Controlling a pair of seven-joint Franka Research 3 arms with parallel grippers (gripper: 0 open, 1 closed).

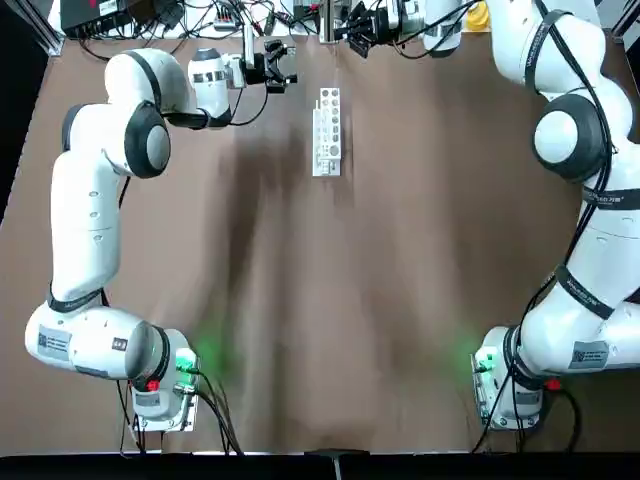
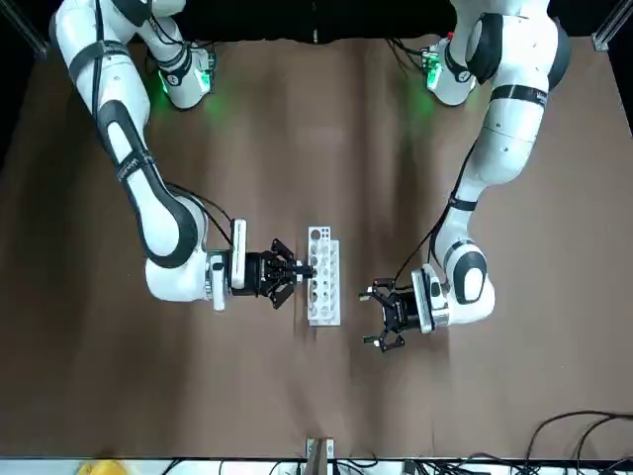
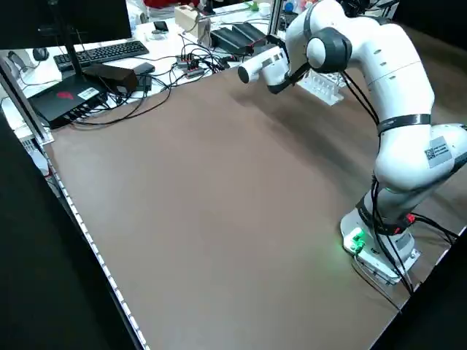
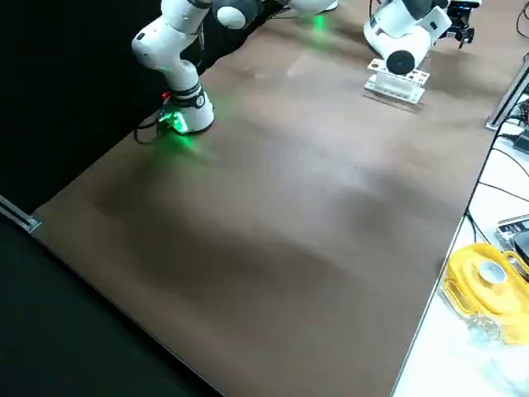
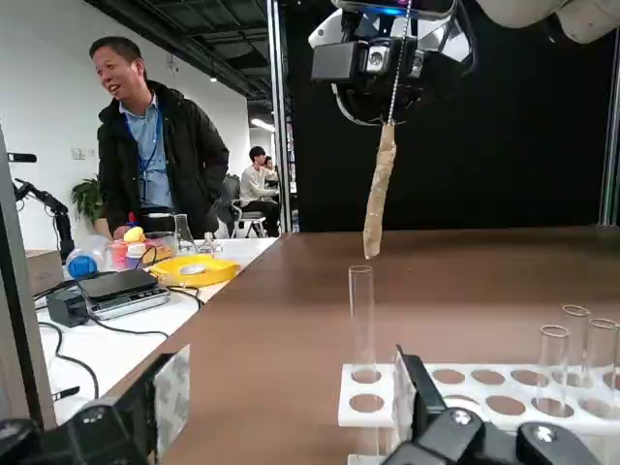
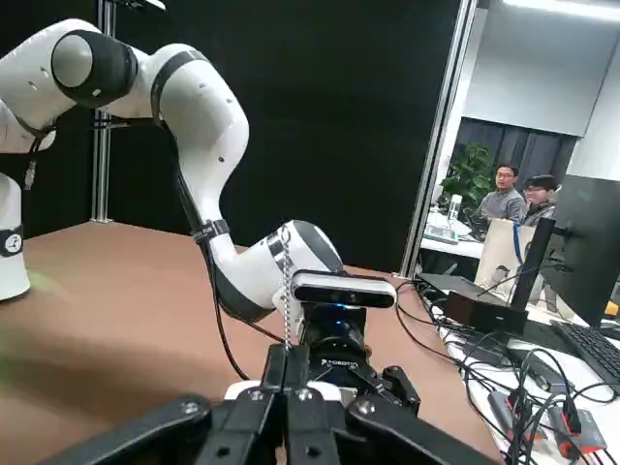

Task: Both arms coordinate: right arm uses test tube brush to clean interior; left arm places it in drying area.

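My right gripper (image 2: 295, 272) is pinched fully closed on the thin twisted-wire stem of the test tube brush (image 5: 377, 199). The brush hangs straight down from the fingers with its tan bristle end lowest. This gripper sits just beside one long side of the white rack (image 2: 323, 300) and points at it.

From my left wrist camera, the bristle tip shows just above the mouth of the test tube (image 5: 361, 320) and not inside it. I cannot tell whether the 2 are truly lined up in depth. The test tube stands upright in a hole at a corner of the rack, and 3 more tubes (image 5: 552, 356) stand in holes farther along the rack.

My left gripper (image 2: 374, 317) is on the other side of the rack, near its end and clear of it. Its fingers are spread wide with nothing between them, and it faces the rack.

The rack lies flat on the brown table (image 1: 350, 300), midway between my 2 arms.
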